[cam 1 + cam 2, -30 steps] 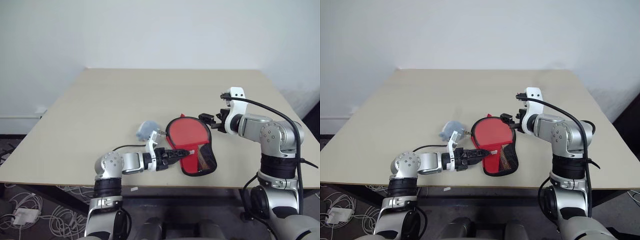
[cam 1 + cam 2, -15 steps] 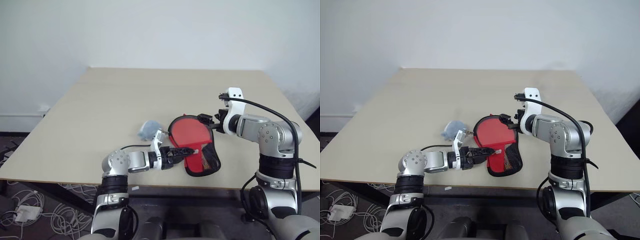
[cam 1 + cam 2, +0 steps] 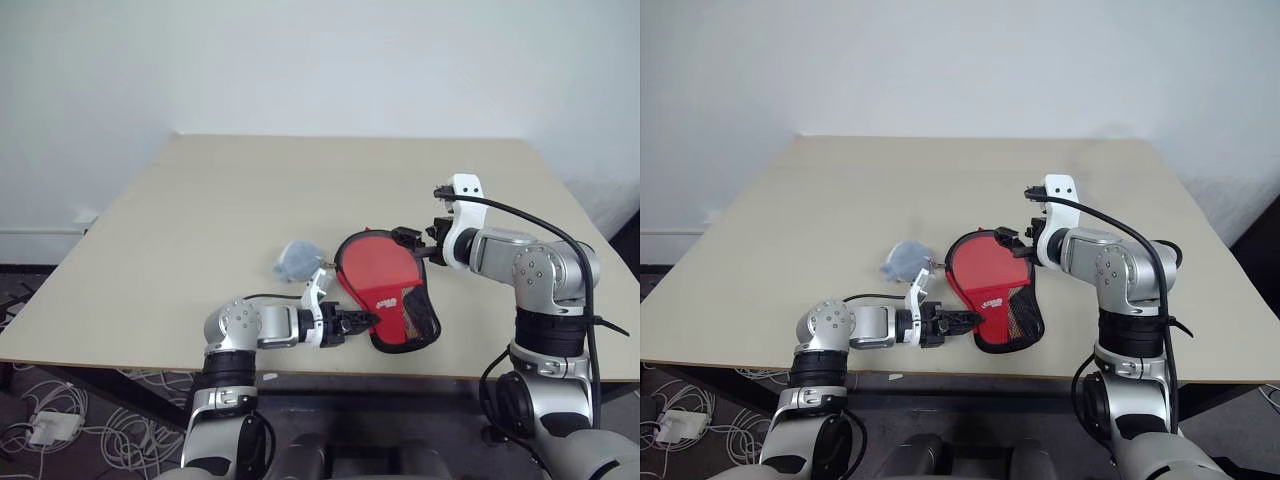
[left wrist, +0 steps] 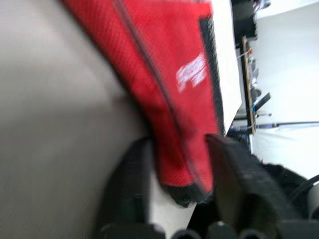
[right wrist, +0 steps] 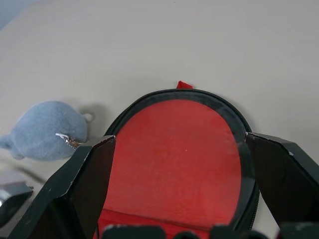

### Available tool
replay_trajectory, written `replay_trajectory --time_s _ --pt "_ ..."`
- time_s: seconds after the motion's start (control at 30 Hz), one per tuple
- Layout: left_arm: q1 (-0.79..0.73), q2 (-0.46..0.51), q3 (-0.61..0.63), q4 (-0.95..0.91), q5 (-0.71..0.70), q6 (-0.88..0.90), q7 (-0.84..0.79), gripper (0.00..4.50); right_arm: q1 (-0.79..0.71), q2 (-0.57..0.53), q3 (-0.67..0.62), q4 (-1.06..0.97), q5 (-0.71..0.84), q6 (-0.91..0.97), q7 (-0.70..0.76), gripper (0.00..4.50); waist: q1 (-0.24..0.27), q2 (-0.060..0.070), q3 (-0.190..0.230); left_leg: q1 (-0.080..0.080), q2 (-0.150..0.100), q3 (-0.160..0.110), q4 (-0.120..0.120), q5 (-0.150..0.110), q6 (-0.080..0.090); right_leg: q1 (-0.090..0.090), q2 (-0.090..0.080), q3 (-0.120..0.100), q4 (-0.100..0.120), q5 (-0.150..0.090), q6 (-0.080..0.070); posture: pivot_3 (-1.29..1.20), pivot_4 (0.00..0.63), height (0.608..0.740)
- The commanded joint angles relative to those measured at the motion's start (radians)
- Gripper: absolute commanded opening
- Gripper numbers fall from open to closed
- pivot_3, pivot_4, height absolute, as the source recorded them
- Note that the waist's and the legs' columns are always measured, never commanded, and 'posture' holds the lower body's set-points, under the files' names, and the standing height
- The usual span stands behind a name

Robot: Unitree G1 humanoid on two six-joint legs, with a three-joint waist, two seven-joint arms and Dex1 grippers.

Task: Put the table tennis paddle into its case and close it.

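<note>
two grippers work the case point(image 3: 388, 300) near the table's point(image 3: 200, 210) front edge: left gripper point(image 4: 174, 164) jaws pinch its red flap, right gripper point(image 5: 174, 164) jaws spread wide. fold slowly over the paddle point(image 5: 179, 149) inside.

Beige table point(image 3: 250, 190) bears the case point(image 3: 400, 310) and grey-blue lump point(image 3: 295, 260).

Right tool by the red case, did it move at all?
Yes. The right tool hangs by the case's far rim, a little nearer to the grey plush toy than before.
</note>
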Motion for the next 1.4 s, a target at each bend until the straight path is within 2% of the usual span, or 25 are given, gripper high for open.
replay_trajectory --time_s 0.03,0.07,0.1,0.23,0.37,0.63,0.83,1.07,1.4 --pt "0.008 0.006 -0.037 0.021 0.020 0.066 0.002 0.29 -0.031 0.007 -0.007 -0.032 0.004 -0.015 -0.007 4.50 0.000 0.000 0.000 0.001 0.000 0.000 0.000 0.000 0.000 0.000 0.000 0.000 0.000 0.000 0.000 0.00 0.000 0.734" --pt "0.007 0.008 -0.035 0.022 0.022 0.074 0.001 0.05 -0.030 0.010 -0.008 -0.035 0.004 -0.013 -0.008 4.50 -0.001 0.000 0.000 0.001 0.000 0.000 0.000 0.000 0.000 0.000 0.000 0.000 0.000 0.000 0.000 0.00 0.000 0.734" --pt "0.005 0.009 -0.034 0.023 0.023 0.082 0.000 0.02 -0.028 0.012 -0.008 -0.037 0.004 -0.012 -0.009 4.50 -0.001 0.001 0.000 0.001 0.000 0.000 0.000 0.000 0.000 0.000 0.000 0.000 0.000 0.000 0.000 0.00 0.000 0.734" --pt "0.012 0.031 -0.061 0.003 0.016 0.091 -0.013 0.02 -0.026 0.018 -0.011 -0.040 0.004 -0.011 -0.014 4.50 -0.003 0.001 0.000 0.001 0.001 0.000 -0.001 0.000 0.000 -0.001 0.000 0.000 0.000 0.000 0.000 0.00 0.000 0.734" --pt "0.033 0.069 -0.094 -0.029 -0.053 0.091 -0.023 0.02 -0.022 0.020 -0.012 -0.045 0.005 -0.008 -0.018 4.50 -0.016 0.001 0.000 0.001 0.001 -0.001 -0.001 0.000 0.000 0.000 0.000 0.001 0.000 0.000 0.000 0.00 0.000 0.734" --pt "0.139 0.265 -0.229 -0.168 -0.371 0.091 0.026 0.02 -0.020 0.020 -0.007 -0.043 0.007 -0.007 -0.016 4.50 -0.047 0.001 0.000 0.001 0.002 -0.001 -0.003 -0.001 -0.001 -0.002 0.000 0.003 0.002 0.000 0.000 0.00 0.000 0.734" --pt "0.200 0.384 -0.266 -0.232 -0.585 0.091 0.108 0.02 -0.020 0.023 -0.003 -0.038 0.009 -0.005 -0.015 4.50 -0.047 0.001 0.000 0.001 0.003 -0.001 -0.003 -0.001 -0.001 -0.003 0.000 0.003 0.001 0.000 0.000 0.00 0.000 0.734" --pt "0.229 0.383 -0.239 -0.241 -0.686 0.091 0.210 0.02 -0.021 0.025 -0.002 -0.033 0.008 -0.003 -0.014 4.50 -0.046 0.001 0.000 0.001 0.002 -0.002 -0.003 -0.001 -0.001 -0.004 0.000 0.003 0.001 0.000 -0.001 0.00 0.000 0.734" --pt "0.229 0.371 -0.229 -0.273 -0.687 0.091 0.252 0.02 -0.031 0.029 0.004 -0.027 0.007 -0.002 -0.013 4.50 -0.045 0.001 0.000 0.000 0.002 -0.001 -0.003 0.000 -0.001 -0.004 0.000 0.003 0.001 0.000 -0.001 0.00 0.000 0.734"
